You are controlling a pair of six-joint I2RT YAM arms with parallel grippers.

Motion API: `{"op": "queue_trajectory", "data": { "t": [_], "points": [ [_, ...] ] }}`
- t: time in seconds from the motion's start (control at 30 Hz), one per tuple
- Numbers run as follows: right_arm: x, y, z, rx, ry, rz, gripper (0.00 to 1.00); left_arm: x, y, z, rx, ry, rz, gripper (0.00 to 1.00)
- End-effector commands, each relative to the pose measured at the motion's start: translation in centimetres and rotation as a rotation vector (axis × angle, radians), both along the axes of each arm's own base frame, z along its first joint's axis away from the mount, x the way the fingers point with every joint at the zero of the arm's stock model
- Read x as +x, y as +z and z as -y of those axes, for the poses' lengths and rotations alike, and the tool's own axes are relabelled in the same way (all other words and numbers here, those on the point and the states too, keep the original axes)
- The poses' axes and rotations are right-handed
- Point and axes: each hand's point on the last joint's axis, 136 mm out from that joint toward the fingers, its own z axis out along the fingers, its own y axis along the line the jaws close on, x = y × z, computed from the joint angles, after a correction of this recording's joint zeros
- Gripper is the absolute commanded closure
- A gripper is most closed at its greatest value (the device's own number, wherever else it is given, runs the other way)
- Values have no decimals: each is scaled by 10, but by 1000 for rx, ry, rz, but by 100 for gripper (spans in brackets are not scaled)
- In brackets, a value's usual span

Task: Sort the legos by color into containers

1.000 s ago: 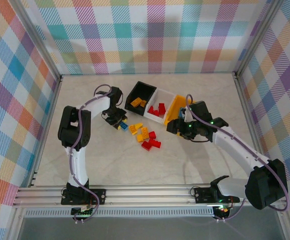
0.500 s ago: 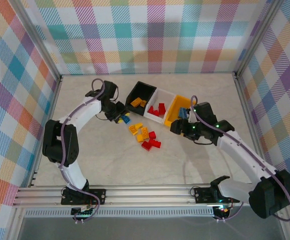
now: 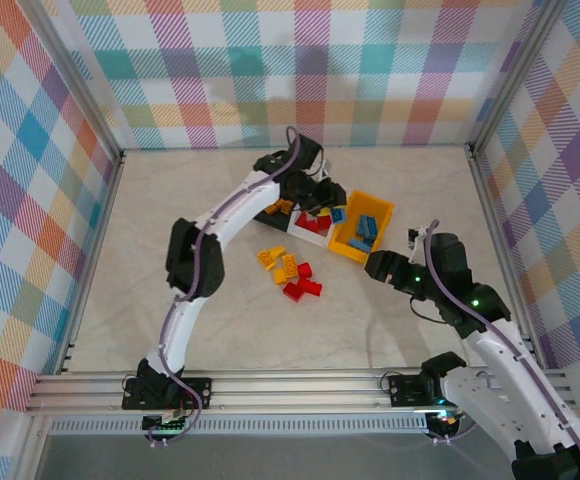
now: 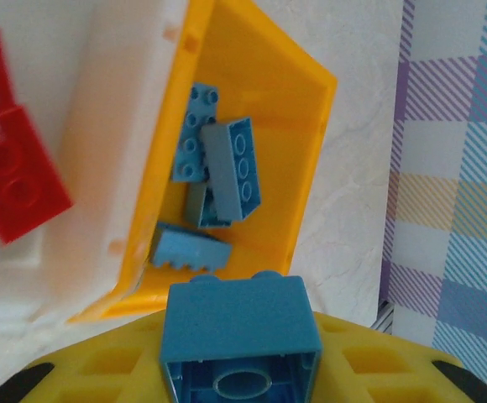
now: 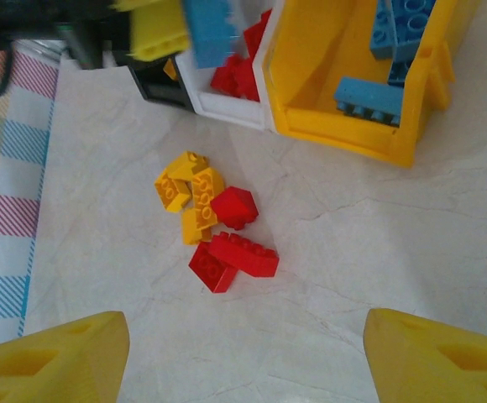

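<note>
Right now, left end effector (image 3: pixel 333 211): I see it clenched on a blue brick (image 4: pixel 239 336), reached out over the row of containers
Blue brick: pinched between the yellow fingers (image 4: pixel 101 369), hollow underside facing the left wrist camera, hanging above the near edge of the yellow bin (image 4: pixel 260 84), by its shared wall with the white bin (image 5: pixel 227 107)
Right end effector (image 5: pixel 243 369): released, its two fingertips spread wide, hovering above bare worktop (image 3: pixel 220 310) just to the side of the yellow bin
Yellow bin: holds several blue legos (image 4: pixel 227 168) lying jumbled against one another
White bin: middle of the row, with red legos (image 4: pixel 8 176) inside
Black bin (image 5: pixel 161 88): at the far end of the row from the yellow one, mostly under the left arm; from the overhead view I make out something yellow-orange in it
Loose pile (image 5: pixel 210 222): yellow-orange and red legos clustered on the worktop near the containers, the yellow-orange ones (image 5: pixel 189 193) touching the red ones (image 5: pixel 237 252)
</note>
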Motion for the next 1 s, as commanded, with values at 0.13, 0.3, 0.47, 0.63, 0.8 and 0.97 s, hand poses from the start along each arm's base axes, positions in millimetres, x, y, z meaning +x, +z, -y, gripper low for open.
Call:
{"op": "queue_trajectory", "data": {
  "t": [0.13,0.3,0.47,0.63,0.8,0.97],
  "points": [
    [-3,-5,7,0,-39,-23,25,7,-26,34,-11,18,-82,61],
    [-5,-8,7,2,-47,-40,17,9,-30,38,-23,29,-94,49],
    [-2,-12,6,4,-45,-47,15,5,-24,33,-4,15,-82,43],
    [3,-16,-2,18,-27,-73,15,1,-7,26,9,3,-48,42],
    [7,-25,-9,29,-3,-119,14,-12,16,2,85,-31,12,41],
    [3,-57,-26,14,95,-278,19,-38,21,-39,196,-40,47,40]
  ]
}}
